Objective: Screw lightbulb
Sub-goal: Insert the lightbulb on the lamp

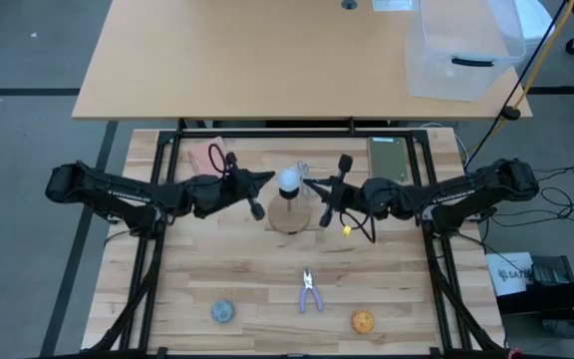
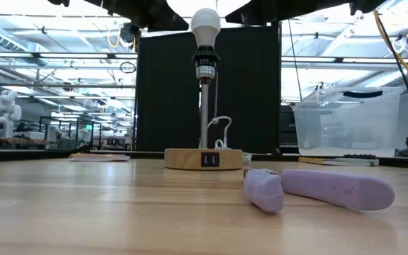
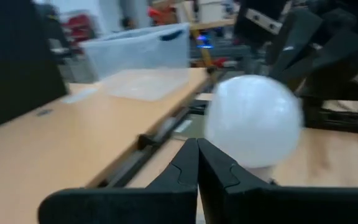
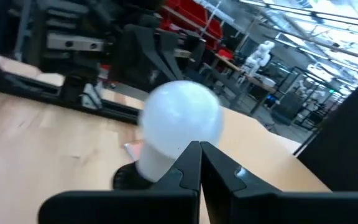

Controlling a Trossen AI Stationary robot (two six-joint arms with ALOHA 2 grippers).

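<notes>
Bulb seated in the lamp socket, both grippers empty.
The lightbulb (image 1: 288, 180) is flanked by the left gripper (image 1: 268, 178) and right gripper (image 1: 308, 182), fingers pressed together; opening around the bulb is probably needed before turning.

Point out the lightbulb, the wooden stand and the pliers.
lightbulb (image 2: 205, 23), low view, frosted glass dome.
wooden stand (image 2: 183, 158), low view, front of round base.
pliers (image 1: 311, 293), high view, handles.

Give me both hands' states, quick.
Left hand: closed, empty, beside the small white frosted lightbulb on its lamp.
Right hand: closed, empty, at the bulb's other side.
</notes>
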